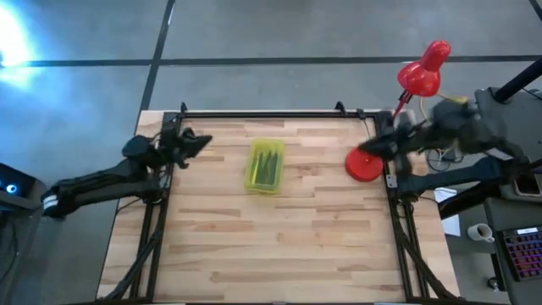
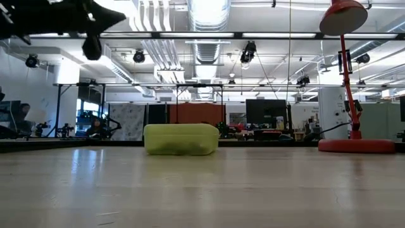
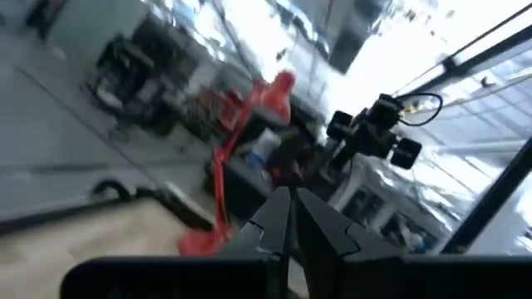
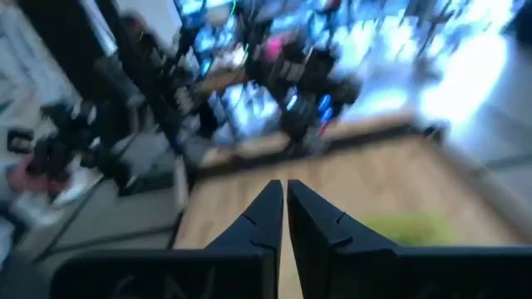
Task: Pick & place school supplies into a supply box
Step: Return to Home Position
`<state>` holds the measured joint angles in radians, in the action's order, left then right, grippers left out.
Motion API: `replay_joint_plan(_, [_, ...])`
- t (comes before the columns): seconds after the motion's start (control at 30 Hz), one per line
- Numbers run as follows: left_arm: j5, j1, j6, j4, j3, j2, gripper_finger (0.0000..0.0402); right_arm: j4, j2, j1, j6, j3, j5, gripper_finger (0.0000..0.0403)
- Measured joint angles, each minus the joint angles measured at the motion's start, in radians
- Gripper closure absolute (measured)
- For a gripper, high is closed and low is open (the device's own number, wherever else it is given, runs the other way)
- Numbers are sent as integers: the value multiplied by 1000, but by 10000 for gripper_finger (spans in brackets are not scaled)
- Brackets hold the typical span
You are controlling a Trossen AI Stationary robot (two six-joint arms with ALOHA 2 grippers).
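The yellow-green supply box (image 1: 264, 165) lies shut on the table's middle, toward the far edge, with dark and green supplies showing dimly through its lid; the low view shows the box (image 2: 181, 139) resting flat on its base. No loose supplies show on the table. My left gripper (image 1: 203, 140) hovers shut over the far left part of the table, left of the box, its shut fingers (image 3: 293, 218) empty. My right gripper (image 1: 366, 147) hangs shut at the far right, above the lamp's base, and holds nothing (image 4: 284, 209).
A red desk lamp stands at the table's far right edge on its round base (image 1: 364, 165), its head (image 1: 421, 74) leaning beyond the table. Black frame rails (image 1: 254, 114) run along the far, left and right edges. Bare wood lies toward the near edge.
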<state>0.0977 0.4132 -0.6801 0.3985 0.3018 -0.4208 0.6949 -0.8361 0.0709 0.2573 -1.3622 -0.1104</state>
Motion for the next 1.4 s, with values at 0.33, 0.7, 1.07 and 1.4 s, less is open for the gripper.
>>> replay_joint_plan(0.33, [133,-120,103,180,-108,9,396,-547,269,-30,152,589,-33,390])
replay_joint_plan(0.7, [132,-120,99,176,-243,1,396,-497,368,-21,242,664,48,390])
replay_joint_plan(1.07, [135,-120,102,154,-291,121,396,-395,442,4,260,707,241,390])
replay_joint_plan(1.4, [136,-102,103,-63,-292,420,396,-66,793,63,260,818,242,390])
